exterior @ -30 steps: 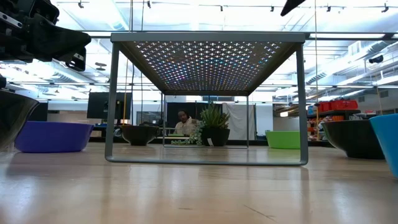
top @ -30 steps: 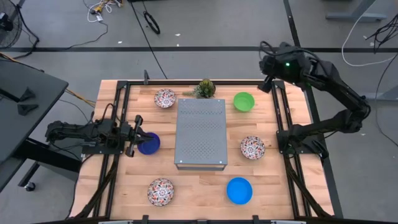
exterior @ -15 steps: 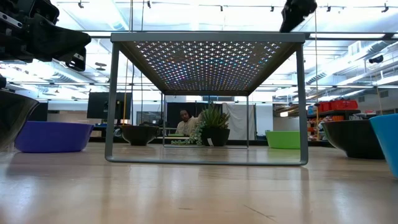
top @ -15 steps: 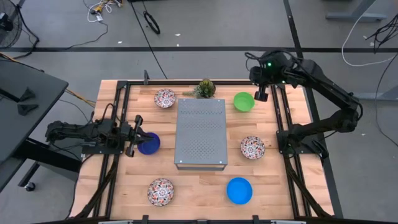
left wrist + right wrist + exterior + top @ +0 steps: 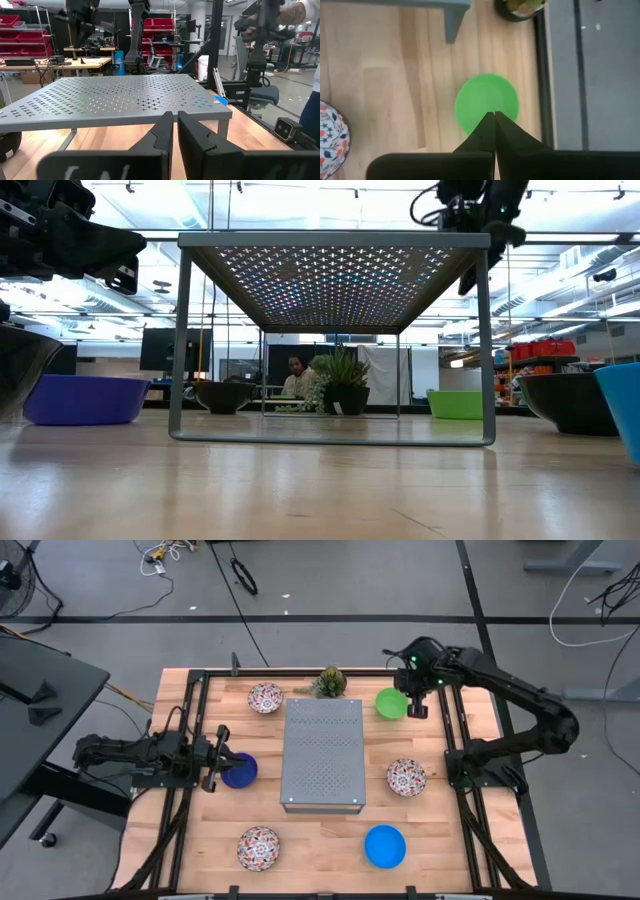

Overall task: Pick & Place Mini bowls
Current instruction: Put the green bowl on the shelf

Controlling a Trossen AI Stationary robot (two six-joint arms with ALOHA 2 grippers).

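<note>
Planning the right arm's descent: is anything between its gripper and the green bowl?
Nothing visible. The right gripper hangs, jaws shut, directly above the green bowl, which sits alone on bare wood; the grey perforated stand is off to one side.

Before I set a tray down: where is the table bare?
Bare wood lies between the floral bowl and light blue bowl, in front of the grey box. The far edge is crowded: plant, green bowl, right gripper.

Six bowls upright on table: floral [image 5: 265, 698], [image 5: 406, 777], [image 5: 259, 847]; green [image 5: 392, 703] at far right; dark blue [image 5: 239, 771] left; light blue [image 5: 385, 846] near.
</note>
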